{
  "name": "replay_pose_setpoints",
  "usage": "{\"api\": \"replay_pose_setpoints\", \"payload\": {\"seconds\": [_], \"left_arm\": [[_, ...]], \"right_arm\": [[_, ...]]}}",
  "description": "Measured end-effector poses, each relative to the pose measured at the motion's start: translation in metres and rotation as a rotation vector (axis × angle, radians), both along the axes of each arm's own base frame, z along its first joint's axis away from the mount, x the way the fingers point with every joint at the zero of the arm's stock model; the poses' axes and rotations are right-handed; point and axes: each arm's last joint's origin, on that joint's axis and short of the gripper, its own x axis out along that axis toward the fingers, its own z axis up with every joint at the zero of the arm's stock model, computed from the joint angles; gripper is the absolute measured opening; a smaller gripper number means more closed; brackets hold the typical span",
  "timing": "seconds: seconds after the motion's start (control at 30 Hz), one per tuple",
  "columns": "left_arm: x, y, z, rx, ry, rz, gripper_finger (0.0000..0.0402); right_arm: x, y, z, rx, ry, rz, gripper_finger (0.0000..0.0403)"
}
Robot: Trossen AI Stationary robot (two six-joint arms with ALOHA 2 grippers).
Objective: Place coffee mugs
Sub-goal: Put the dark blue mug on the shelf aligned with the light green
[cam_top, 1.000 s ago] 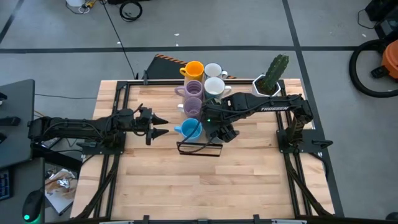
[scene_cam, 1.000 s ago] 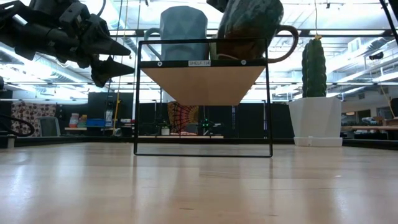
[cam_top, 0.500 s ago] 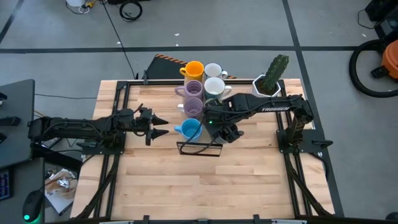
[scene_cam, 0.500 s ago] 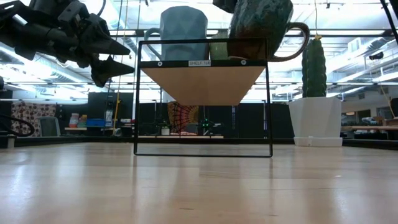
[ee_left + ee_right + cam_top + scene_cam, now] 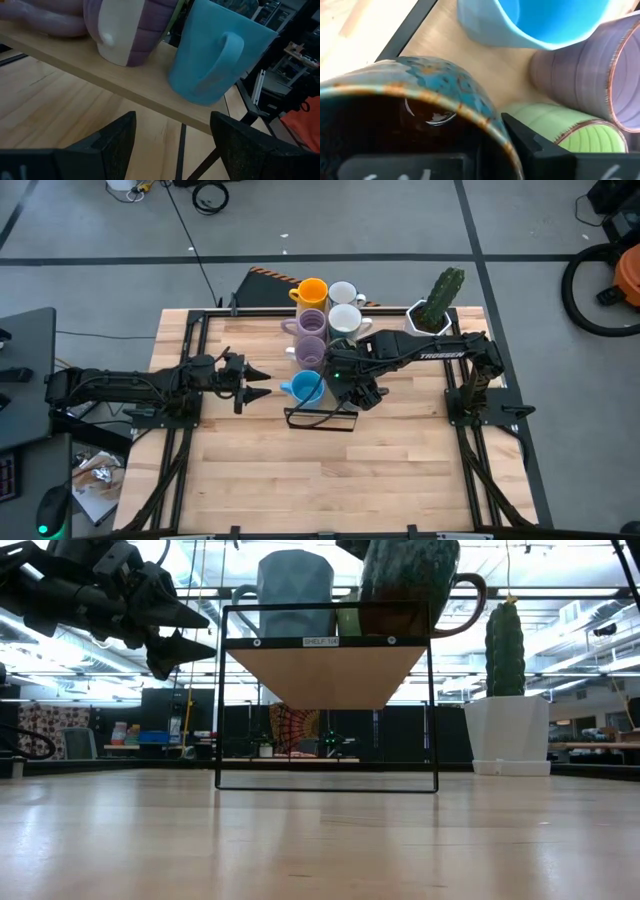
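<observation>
Right gripper [image 5: 362,394] fingers clamped on dark brown mug [image 5: 408,585] over shelf [image 5: 326,660]; left gripper [image 5: 252,381] fingers apart

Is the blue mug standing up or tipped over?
Standing up. The blue mug sits upright on the shelf in the low view, and the high view shows its open mouth facing up.

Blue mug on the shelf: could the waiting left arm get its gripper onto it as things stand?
Probably yes. The left gripper hangs open beside the blue mug, handle toward it, with nothing between them; the right gripper works at the dark brown mug on the far side.
</observation>
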Motion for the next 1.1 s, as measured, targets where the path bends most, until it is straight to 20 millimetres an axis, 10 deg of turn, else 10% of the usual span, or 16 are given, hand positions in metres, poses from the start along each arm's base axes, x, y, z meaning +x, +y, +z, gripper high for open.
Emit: {"api": "replay_pose_setpoints", "payload": {"seconds": [1.1], "left_arm": [[0.000, -0.001, 0.000, -0.005, -0.001, -0.034, 0.0263]], "right_arm": [[0.014, 0.006, 0.006, -0.022, -0.134, 0.123, 0.0175]]}}
